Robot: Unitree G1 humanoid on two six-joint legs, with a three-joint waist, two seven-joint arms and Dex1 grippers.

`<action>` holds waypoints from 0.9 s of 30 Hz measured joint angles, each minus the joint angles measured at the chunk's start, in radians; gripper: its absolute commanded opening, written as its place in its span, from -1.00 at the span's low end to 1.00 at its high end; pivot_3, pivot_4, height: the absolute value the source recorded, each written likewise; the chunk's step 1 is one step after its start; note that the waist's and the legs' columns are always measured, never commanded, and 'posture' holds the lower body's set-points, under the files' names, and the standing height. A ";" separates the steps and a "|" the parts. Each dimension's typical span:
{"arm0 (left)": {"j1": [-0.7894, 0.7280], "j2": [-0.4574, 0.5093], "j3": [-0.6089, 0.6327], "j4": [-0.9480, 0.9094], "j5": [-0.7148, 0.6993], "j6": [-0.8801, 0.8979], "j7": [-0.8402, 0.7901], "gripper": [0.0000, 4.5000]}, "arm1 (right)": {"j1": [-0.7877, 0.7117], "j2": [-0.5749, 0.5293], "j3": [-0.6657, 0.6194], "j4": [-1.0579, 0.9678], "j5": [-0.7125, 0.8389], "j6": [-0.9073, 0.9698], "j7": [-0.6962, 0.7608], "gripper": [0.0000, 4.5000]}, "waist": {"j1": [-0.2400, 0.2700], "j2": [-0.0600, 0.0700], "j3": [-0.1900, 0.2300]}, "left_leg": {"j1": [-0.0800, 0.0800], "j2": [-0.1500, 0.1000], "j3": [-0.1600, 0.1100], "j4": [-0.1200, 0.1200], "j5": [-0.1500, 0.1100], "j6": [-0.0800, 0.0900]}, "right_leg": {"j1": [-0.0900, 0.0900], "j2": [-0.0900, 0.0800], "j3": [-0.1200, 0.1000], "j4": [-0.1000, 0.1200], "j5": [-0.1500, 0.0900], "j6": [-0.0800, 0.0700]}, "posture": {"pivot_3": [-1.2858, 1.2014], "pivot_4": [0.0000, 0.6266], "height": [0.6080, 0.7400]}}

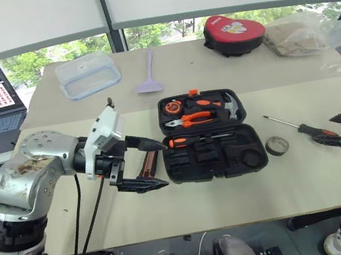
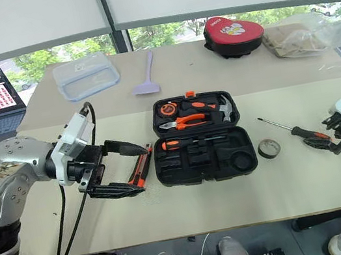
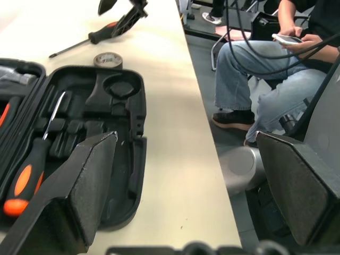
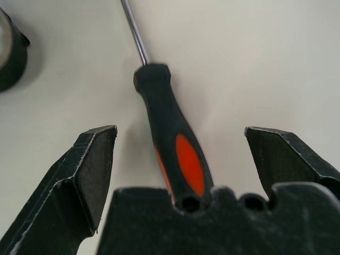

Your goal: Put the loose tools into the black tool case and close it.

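We see the left gripper (image 1: 154,165) with its jaws spread wide and empty, hanging above the tabletop (image 1: 236,202) just left of the black tool case (image 1: 210,135), pointing toward it. The utility knife (image 2: 140,168) lies on the tabletop between those jaws and the case's left edge. The right gripper (image 4: 179,139) also has its jaws spread wide, one on each side of the handle of a loose screwdriver (image 4: 172,135) lying on the tabletop; we cannot tell whether they touch it. The case lies open: its far half holds pliers (image 1: 187,120), a hammer (image 1: 229,106) and a tape measure (image 1: 171,107), and one screwdriver in the case (image 1: 192,139) sits along the near half's upper slot. The small tape roll (image 1: 277,146) lies just right of the case
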 measured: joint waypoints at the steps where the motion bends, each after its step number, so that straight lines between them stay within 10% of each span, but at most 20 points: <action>1: 0.009 0.009 0.004 -0.007 -0.009 0.003 0.011 0.99 | -0.029 0.005 0.010 0.038 -0.007 -0.013 0.001 1.00 | -0.001 0.000 0.000 | 0.001 0.000 0.000 0.000 0.000 0.000 | 0.000 0.000 0.000 0.000 0.000 0.000 | 0.03 -0.52 0.87; 6: 0.021 0.036 0.007 -0.037 -0.042 0.015 0.040 1.00 | -0.080 0.010 0.022 0.133 -0.030 -0.055 0.023 0.73 | -0.004 0.000 0.000 | 0.003 0.000 0.001 0.000 0.000 0.000 | 0.002 0.000 0.001 0.000 0.000 0.000 | 0.03 -0.52 0.87; 14: 0.025 0.054 -0.007 -0.034 -0.046 -0.014 0.054 1.00 | -0.058 0.022 0.011 0.134 -0.007 -0.065 0.104 -0.49 | -0.001 0.000 0.000 | 0.011 0.000 0.000 -0.002 -0.001 -0.001 | 0.011 0.000 0.000 -0.002 0.000 -0.001 | 0.03 -0.52 0.87; 21: 0.015 0.104 -0.042 0.020 -0.024 -0.054 0.011 1.00 | 0.084 -0.006 -0.049 -0.094 0.104 0.003 0.262 -0.54 | 0.002 0.003 0.000 | 0.011 0.000 0.000 -0.003 -0.001 -0.001 | 0.009 0.000 0.001 -0.001 -0.001 -0.002 | 0.03 -0.52 0.87; 27: 0.001 0.120 -0.112 0.073 0.054 -0.149 -0.038 1.00 | 0.071 -0.002 -0.004 -0.682 0.244 0.148 0.386 -0.54 | -0.017 0.006 0.001 | 0.012 0.004 0.000 -0.003 -0.002 -0.005 | 0.008 0.003 0.002 0.001 -0.002 -0.004 | 0.03 -0.52 0.87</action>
